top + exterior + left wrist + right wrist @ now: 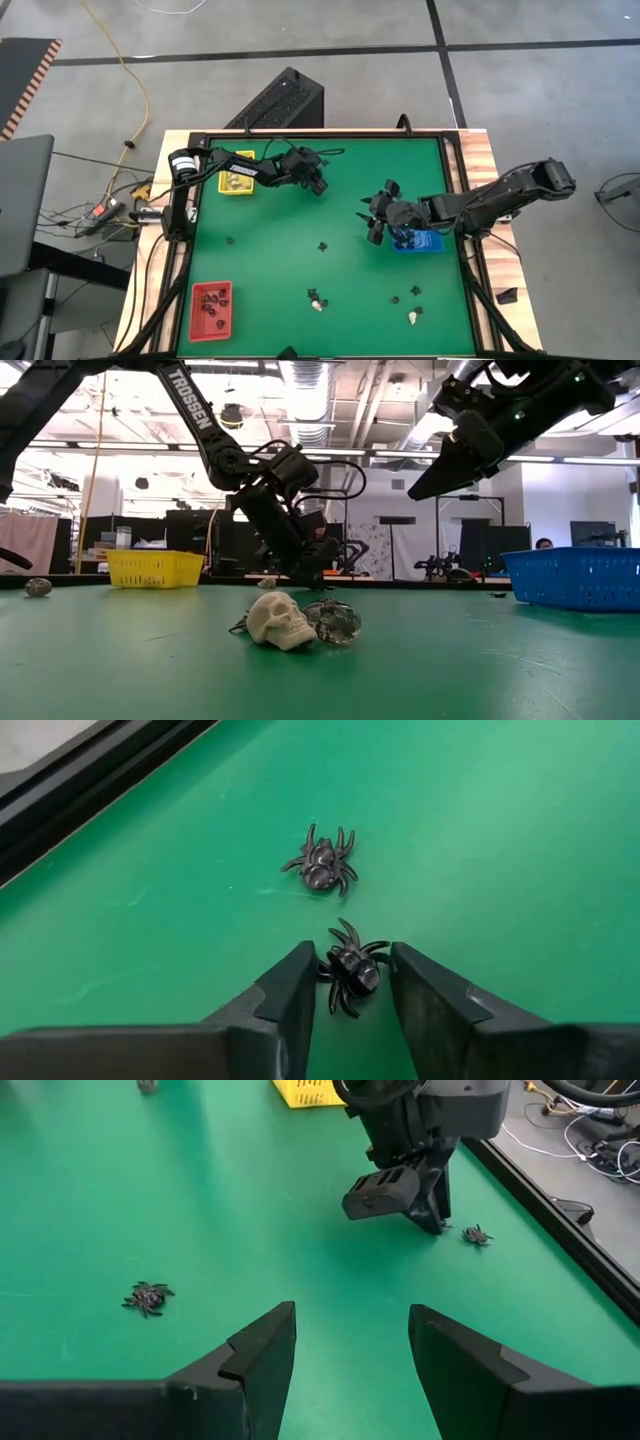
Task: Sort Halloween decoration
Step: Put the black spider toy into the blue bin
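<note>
Near the far edge of the green table [280, 250], the left gripper [350, 985] is low over the mat with its fingers apart, and a black spider [352, 972] lies between them. The fingers do not seem to press it yet, so I judge the step to be the picking of this spider. A second spider [323, 863] lies just beyond it. The next move calls for closing the fingers on the small body without pushing it away, then lifting it and carrying it to a tray.

The right gripper [350, 1355] hangs above the table beside the blue tray [417, 240], open and empty.

The yellow tray [236, 181], near the left arm, holds pale pieces. The red tray [211, 309] at the near left corner holds several black pieces. What is in the blue tray I cannot tell. Other trinkets are scattered on the mat, among them a cream skull [280, 619] touching a clear faceted piece [335, 622].
</note>
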Motion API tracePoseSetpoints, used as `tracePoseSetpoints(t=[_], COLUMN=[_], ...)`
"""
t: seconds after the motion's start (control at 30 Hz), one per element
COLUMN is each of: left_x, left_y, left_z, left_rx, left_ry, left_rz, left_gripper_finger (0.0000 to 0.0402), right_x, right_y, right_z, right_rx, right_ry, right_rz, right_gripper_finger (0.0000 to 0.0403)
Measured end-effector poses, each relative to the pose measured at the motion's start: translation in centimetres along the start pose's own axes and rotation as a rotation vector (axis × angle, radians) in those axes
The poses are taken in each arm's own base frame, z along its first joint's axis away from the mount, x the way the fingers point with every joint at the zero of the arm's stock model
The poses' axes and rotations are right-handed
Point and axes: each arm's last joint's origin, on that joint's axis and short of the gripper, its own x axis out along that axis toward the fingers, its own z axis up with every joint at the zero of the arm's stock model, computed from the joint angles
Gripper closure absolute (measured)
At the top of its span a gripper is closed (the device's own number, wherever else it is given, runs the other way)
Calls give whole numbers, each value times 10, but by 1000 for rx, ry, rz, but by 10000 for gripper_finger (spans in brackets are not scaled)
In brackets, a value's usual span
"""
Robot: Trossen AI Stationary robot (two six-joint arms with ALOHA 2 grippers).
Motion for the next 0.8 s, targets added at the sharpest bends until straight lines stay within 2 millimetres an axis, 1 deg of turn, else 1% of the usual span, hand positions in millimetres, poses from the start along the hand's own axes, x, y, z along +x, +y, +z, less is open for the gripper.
tracePoseSetpoints(t=[0.27, 0.43, 0.53, 0.6, 0.67, 0.73, 0.8], left_x=[1, -1, -9, -16, -27, -37, -47], left_y=[3, 4, 1, -3, -9, -17, -28], left_z=[0, 2, 9, 14, 22, 29, 32], left_rx=[-4, 19, 20, 23, 28, 35, 49], left_ry=[5, 0, -16, -27, -53, -74, -71], left_rz=[-14, -17, -45, -105, -202, -337, -490], left_gripper_finger=[345, 365, 373, 376, 379, 381, 381], right_x=[0, 0, 0, 0, 0, -1, -2], right_y=[0, 0, 0, 0, 0, 1, 1], right_z=[2, 3, 3, 3, 4, 7, 11], right_rx=[11, 12, 12, 12, 10, 11, 15], right_ry=[-18, -20, -20, -20, -17, -16, -14], right_rz=[4, 8, 8, 8, 7, 7, 8], right_gripper_finger=[178, 178, 178, 178, 178, 178, 178])
